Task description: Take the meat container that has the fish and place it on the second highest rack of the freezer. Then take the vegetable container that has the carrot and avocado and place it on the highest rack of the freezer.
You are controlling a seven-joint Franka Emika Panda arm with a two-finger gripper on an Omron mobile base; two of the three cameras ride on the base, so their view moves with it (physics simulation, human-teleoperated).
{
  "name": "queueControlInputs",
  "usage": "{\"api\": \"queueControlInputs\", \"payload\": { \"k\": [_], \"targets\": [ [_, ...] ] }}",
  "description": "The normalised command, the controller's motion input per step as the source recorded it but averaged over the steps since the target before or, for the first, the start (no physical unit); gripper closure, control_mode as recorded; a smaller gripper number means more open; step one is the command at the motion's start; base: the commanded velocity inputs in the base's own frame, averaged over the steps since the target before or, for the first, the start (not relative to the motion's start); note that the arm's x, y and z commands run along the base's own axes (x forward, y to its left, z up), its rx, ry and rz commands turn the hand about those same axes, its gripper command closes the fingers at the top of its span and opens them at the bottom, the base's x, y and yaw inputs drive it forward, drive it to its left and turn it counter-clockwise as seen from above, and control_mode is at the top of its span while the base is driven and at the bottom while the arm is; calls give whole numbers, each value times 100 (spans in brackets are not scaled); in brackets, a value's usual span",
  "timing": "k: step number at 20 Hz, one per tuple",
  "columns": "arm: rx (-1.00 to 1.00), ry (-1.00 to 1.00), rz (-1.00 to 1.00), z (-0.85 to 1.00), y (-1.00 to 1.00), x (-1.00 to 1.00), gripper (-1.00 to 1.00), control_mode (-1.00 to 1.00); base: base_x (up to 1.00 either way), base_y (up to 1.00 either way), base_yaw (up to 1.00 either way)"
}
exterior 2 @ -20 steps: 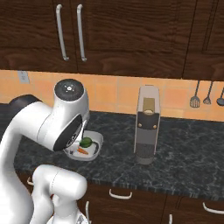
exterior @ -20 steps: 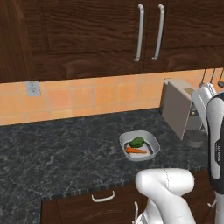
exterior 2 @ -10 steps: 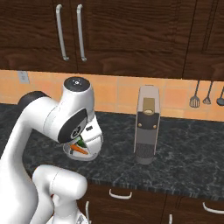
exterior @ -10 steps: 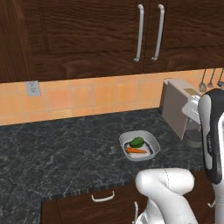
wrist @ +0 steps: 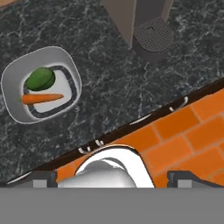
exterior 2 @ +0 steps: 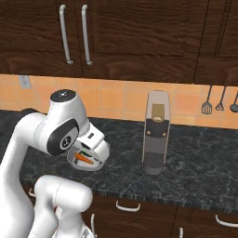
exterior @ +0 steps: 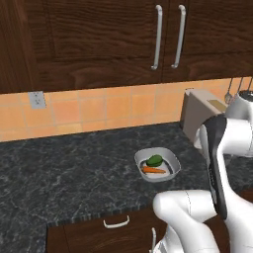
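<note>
The vegetable container (exterior: pixel 158 164), a shallow white bowl-like tray with rounded corners, sits on the dark speckled counter (exterior: pixel 64 173) near its front edge. Inside it the avocado (exterior: pixel 154 160) lies at the back and the carrot (exterior: pixel 154 170) in front of it, just beside each other. From the hand view the same tray (wrist: pixel 13 83) appears at about ten o'clock, with the avocado (wrist: pixel 40 78) above the carrot (wrist: pixel 42 98), whose tip points toward three o'clock. In the right base view the tray (exterior 2: pixel 89 162) is partly hidden behind the arm's wrist, and the carrot (exterior 2: pixel 84 159) peeks out beneath it.

At between one and two o'clock from the tray in the left base view stands a tan coffee machine (exterior: pixel 201 113) against the orange tiled backsplash (exterior: pixel 99 106); from the right base view the machine (exterior 2: pixel 156 132) stands well apart from the tray, at its three o'clock.

The pincer (wrist: pixel 112 179) shows as two small dark tips at the bottom of the hand view, set far apart and holding nothing, with counter and floor tiles beneath them.

Dark wooden cabinets (exterior 2: pixel 121 32) with long metal handles hang above, and utensils (exterior 2: pixel 208 104) hang on the wall at the far right.
</note>
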Motion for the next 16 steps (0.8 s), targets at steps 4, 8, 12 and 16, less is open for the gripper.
{"api": "queueControlInputs", "payload": {
  "k": [4, 8, 12, 16],
  "targets": [
    [-7, 0, 14, -22, 6, 24, -100, -100, 0, 0, 0],
    [0, -3, 12, -28, 0, 39, -100, -100, 0, 0, 0],
    [0, 0, 13, -34, 17, 68, -100, -100, 0, 0, 0],
    [0, 0, 8, -33, 20, 57, -100, -100, 0, 0, 0]
  ]
}}
